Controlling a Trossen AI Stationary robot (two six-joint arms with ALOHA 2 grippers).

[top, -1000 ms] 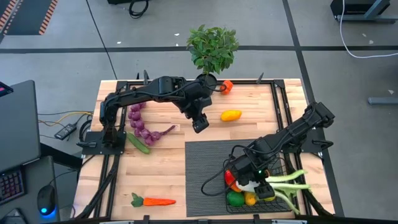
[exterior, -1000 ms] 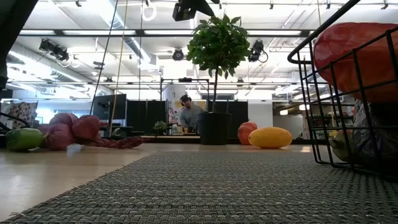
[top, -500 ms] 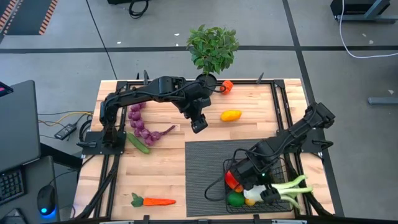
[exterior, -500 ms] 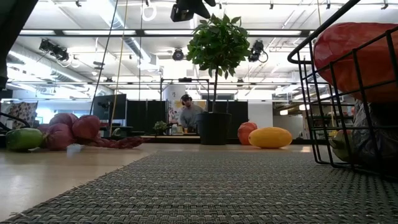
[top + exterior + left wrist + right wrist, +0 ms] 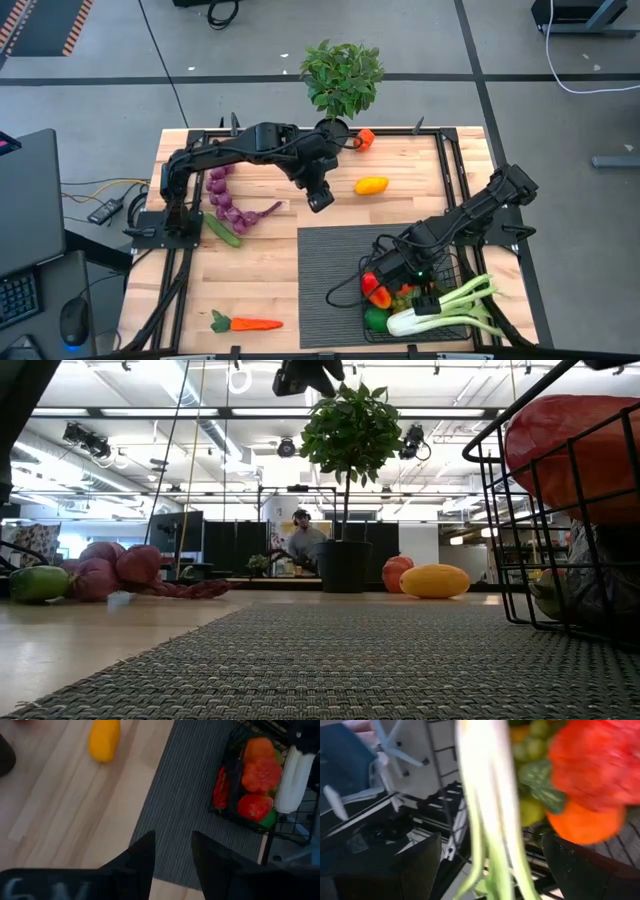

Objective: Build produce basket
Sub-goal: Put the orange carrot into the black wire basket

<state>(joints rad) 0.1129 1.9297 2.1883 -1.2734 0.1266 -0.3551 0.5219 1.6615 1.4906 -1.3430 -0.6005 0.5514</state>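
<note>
From above, the right gripper (image 5: 408, 287) hovers wide open over the basket (image 5: 455, 327), with the leek (image 5: 440, 309) released inside; the left gripper (image 5: 320, 202) hangs narrowly parted beyond it. The table-level view shows the basket's wall but not the right gripper.

Both arms are dark, near-black machines built of chunky rounded joint housings linked by straight tubular segments. The left arm (image 5: 240, 150) rises from a flat black base plate at about nine o'clock on the bench (image 5: 260, 270), with thin black cables looping along its upper links. Its left gripper (image 5: 321, 201) is a blocky black head; in the left wrist view its two fingers (image 5: 141, 855) are matte black, tapered and smooth. The right arm (image 5: 480, 215), rooted near three o'clock, is equally dark, with a black cable curling off its right gripper (image 5: 405, 275), whose broad black fingers (image 5: 415, 865) look flat-faced.
</note>
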